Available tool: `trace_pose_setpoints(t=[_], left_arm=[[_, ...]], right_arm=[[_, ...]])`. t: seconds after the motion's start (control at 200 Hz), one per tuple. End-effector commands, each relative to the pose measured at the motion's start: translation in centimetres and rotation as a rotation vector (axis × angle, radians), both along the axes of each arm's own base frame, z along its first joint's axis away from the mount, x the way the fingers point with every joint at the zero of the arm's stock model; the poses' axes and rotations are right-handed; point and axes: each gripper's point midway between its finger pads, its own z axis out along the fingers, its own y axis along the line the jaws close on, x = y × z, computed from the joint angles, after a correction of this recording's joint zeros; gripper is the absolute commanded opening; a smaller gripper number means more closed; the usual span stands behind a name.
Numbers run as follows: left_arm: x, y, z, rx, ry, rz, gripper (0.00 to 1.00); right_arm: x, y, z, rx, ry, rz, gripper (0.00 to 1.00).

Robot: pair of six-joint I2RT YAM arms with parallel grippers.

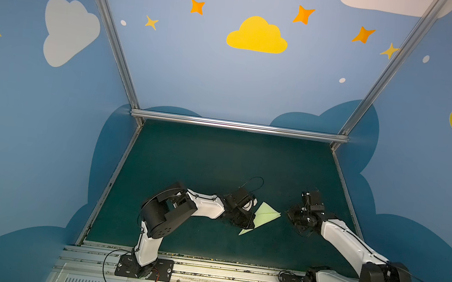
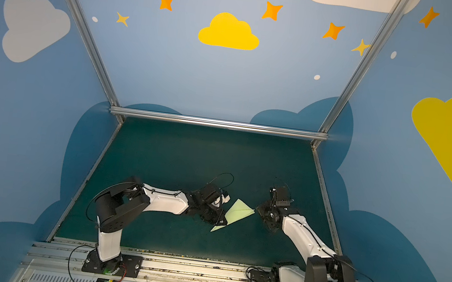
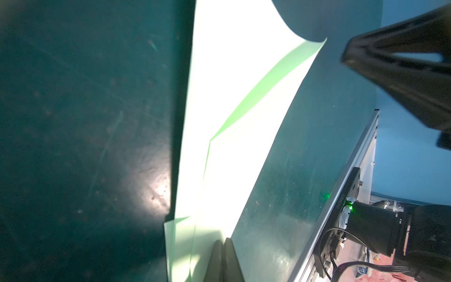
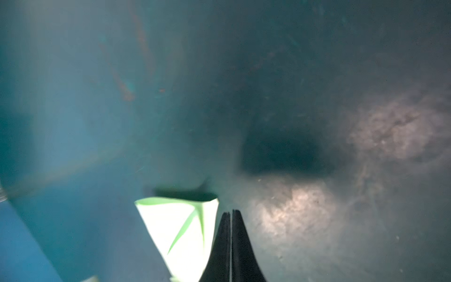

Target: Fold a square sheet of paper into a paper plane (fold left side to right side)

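The paper plane (image 1: 263,217) (image 2: 237,214) is pale green, a slim folded dart lying on the dark green mat in both top views, with creased flaps showing. My left gripper (image 1: 253,226) (image 2: 225,222) is shut, and in the left wrist view its closed tips (image 3: 223,241) lie over the paper (image 3: 231,122) at one long edge near the narrow end. My right gripper (image 1: 288,213) (image 2: 258,207) is shut and holds nothing; it stands just off the plane's right corner. In the right wrist view its closed tips (image 4: 230,212) are beside the paper (image 4: 180,227), apart from it.
The green mat (image 1: 216,161) is fenced by aluminium rails at the back (image 1: 238,125) and both sides. The arm bases stand on the front rail (image 1: 203,270). Blue painted walls enclose the cell.
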Motion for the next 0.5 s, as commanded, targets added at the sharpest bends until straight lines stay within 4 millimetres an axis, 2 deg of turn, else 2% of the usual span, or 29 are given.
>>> trace_pose_setpoints(t=[0.0,0.165,0.275,0.39,0.491], left_arm=[[-0.5,2.0,-2.8,0.093,0.031,0.015,0.03],[-0.5,1.9,-2.6,0.087,0.030,0.015,0.03],[-0.3,1.5,-1.2,0.056,0.017,0.016,0.04],[0.2,0.6,2.0,-0.017,-0.012,0.019,0.20],[0.9,0.4,5.6,-0.072,-0.064,0.035,0.39]], right_arm=[[-0.1,1.6,0.6,0.044,-0.023,0.090,0.00],[0.4,5.1,0.7,0.084,-0.026,0.187,0.00],[0.4,7.3,0.8,0.089,-0.027,0.252,0.00],[-0.2,8.9,1.1,0.082,-0.025,0.323,0.00],[-1.4,8.1,1.0,0.059,-0.021,0.324,0.00]])
